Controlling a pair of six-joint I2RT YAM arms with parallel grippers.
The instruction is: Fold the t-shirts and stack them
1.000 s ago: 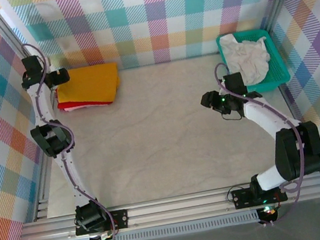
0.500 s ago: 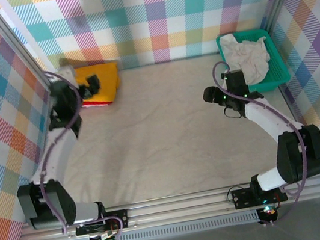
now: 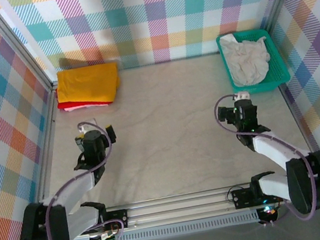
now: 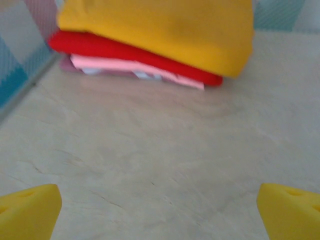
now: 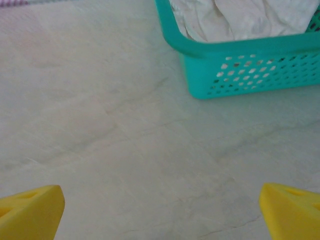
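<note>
The off-white t-shirt (image 3: 247,60) is seen crumpled in the teal mesh basket (image 5: 235,75), far right of the counter (image 3: 168,131). It's soft, floppy stuff, probably best pinched at a raised fold. The right fingers (image 5: 30,207) are spread, empty, well short of it. The left fingers (image 4: 30,210) are spread too, facing the mustard-yellow t-shirt (image 4: 165,30) stacked on the red one (image 4: 125,50).

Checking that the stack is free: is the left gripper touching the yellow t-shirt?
Apart. The top external view shows bare table between the left gripper and the yellow t-shirt.
</note>
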